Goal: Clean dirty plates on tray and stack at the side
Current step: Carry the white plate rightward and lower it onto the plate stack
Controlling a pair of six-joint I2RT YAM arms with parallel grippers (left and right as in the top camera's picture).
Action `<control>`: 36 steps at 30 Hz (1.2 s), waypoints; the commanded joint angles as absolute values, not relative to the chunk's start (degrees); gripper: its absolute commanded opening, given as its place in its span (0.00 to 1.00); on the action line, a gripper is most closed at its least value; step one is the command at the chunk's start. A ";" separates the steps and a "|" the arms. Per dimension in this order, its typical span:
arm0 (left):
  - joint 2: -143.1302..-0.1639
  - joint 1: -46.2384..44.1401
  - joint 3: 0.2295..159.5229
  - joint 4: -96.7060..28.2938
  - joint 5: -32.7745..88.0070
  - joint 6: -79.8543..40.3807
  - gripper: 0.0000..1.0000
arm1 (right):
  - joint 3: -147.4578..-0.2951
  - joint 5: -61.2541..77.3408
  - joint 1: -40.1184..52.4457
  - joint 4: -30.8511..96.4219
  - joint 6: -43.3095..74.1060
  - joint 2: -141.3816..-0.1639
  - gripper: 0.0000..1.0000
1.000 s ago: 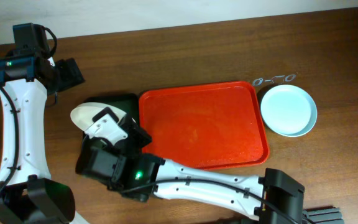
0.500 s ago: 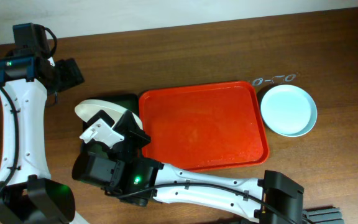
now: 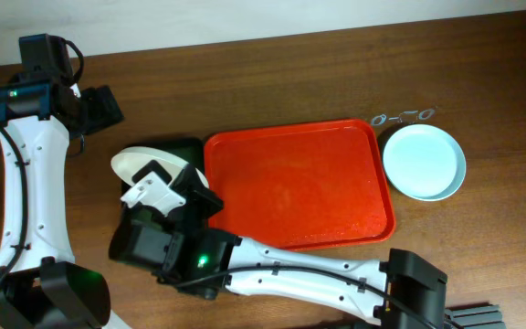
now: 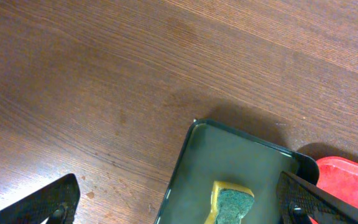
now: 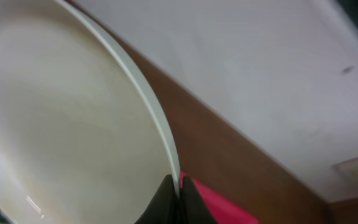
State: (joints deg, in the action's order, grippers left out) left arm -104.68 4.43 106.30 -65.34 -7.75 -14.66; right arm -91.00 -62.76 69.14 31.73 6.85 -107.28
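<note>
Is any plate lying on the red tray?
No; the tray is bare, and the blue plate sits on the table to its side.

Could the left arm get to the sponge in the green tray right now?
Doubtful. The left gripper is open and its camera sees the sponge uncovered, but overhead the right gripper holds the white plate right over the green tray.

A yellow-green sponge (image 4: pixel 232 206) lies in the dark green tray (image 4: pixel 244 158).
</note>
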 commanded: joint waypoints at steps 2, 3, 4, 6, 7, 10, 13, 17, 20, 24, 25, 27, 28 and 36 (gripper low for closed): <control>-103.92 4.56 106.91 -65.25 -7.77 -15.40 0.99 | -92.31 -48.90 63.83 39.40 21.15 -105.69 0.04; -103.92 4.56 106.94 -65.25 -7.77 -15.40 0.99 | -92.31 -45.15 61.80 41.58 25.28 -105.69 0.04; -103.92 4.56 106.91 -65.25 -7.77 -15.40 0.99 | -92.31 -41.45 59.61 42.74 28.25 -105.69 0.04; -103.92 4.56 106.91 -65.28 -7.77 -15.40 0.99 | -92.31 -34.65 56.12 43.81 31.03 -105.69 0.04; -103.90 4.56 106.91 -65.25 -7.77 -15.40 0.99 | -92.33 -31.55 54.94 43.88 31.22 -105.67 0.04; -103.92 4.56 106.91 -65.28 -7.77 -15.40 0.99 | -92.60 -25.04 50.04 45.45 31.20 -102.15 0.04; -103.92 4.56 106.91 -65.28 -7.77 -15.40 0.99 | -92.60 -25.02 43.72 48.27 31.18 -95.04 0.04; -103.92 4.56 106.91 -65.28 -7.77 -15.40 0.99 | -92.60 -25.04 27.14 60.34 31.18 -89.32 0.04; -103.92 4.56 106.91 -65.28 -7.77 -15.40 0.99 | -92.53 -24.97 11.86 67.26 31.18 -89.84 0.04; -103.92 4.56 106.91 -65.25 -7.77 -15.40 0.99 | -92.27 -23.70 -2.83 69.97 31.18 -89.91 0.04; -103.92 4.56 106.91 -65.25 -7.77 -15.40 0.99 | -91.88 -23.73 -7.27 70.32 31.18 -90.19 0.04; -103.92 4.56 106.91 -65.25 -7.77 -15.40 0.99 | -90.37 -23.70 -12.58 70.08 31.22 -90.83 0.04; -103.92 4.56 106.91 -65.28 -7.77 -15.40 0.99 | -89.45 -23.75 -14.61 70.04 31.90 -91.20 0.04; -103.92 4.56 106.91 -65.25 -7.77 -15.40 0.99 | -72.49 -19.73 -22.94 57.87 32.23 -93.71 0.04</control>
State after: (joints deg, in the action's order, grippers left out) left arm -104.66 4.43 106.30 -65.30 -7.75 -14.66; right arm -77.28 -21.87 -22.68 61.21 31.51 -93.58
